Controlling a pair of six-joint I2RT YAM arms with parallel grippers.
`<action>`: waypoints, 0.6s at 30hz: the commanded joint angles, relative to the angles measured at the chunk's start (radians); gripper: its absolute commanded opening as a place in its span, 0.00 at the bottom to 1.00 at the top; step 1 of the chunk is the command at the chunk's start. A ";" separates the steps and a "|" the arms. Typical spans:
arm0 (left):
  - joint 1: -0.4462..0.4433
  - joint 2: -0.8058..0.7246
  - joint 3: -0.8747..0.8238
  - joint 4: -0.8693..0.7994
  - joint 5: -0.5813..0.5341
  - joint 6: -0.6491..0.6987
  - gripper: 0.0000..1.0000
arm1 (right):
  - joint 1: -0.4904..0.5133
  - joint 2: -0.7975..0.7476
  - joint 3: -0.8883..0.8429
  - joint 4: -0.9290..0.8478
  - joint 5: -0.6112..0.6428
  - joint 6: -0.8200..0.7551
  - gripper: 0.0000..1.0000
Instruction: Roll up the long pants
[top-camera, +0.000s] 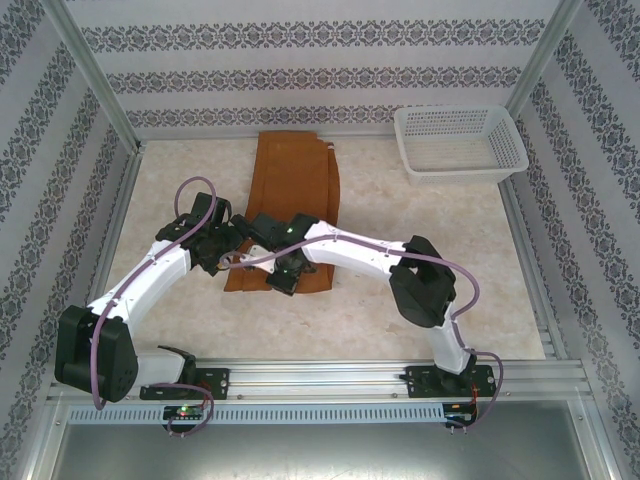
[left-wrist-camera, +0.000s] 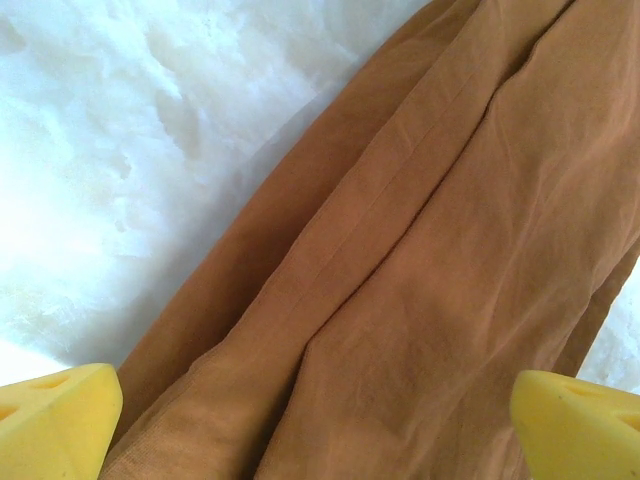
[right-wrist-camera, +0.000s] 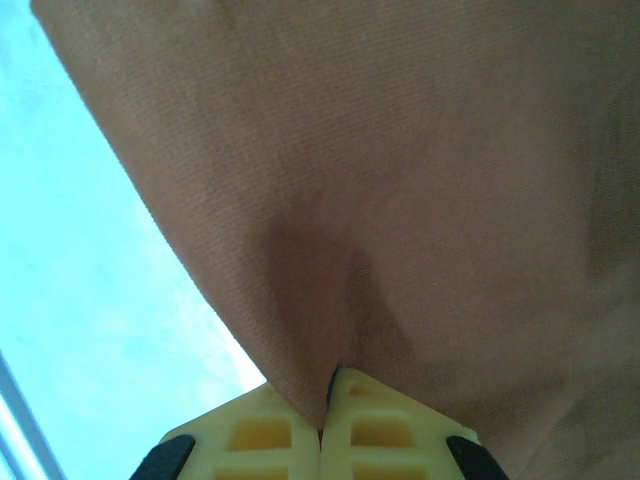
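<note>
Marble table (top-camera: 300, 335): right tool (right-wrist-camera: 322, 402) pinching long pants (right-wrist-camera: 400, 200).

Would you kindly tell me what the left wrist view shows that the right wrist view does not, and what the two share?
Left wrist view: the left gripper open, its yellow fingers spread wide at the bottom corners, over flat folds and a long seam of the long pants.
Right wrist view: the right gripper shut, pinching a puckered edge of the cloth between its yellow fingers.
Shared: the rust-brown cloth, with the pale table at its left.
</note>
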 joint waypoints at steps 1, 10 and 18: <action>0.008 -0.029 -0.014 -0.006 -0.006 -0.017 1.00 | -0.043 0.051 0.097 -0.122 -0.154 0.017 0.00; 0.008 -0.042 -0.032 -0.004 -0.011 -0.021 0.52 | -0.149 0.149 0.315 -0.270 -0.246 0.011 0.00; 0.009 -0.028 -0.019 -0.027 -0.023 -0.029 0.04 | -0.202 0.177 0.382 -0.286 -0.308 0.031 0.00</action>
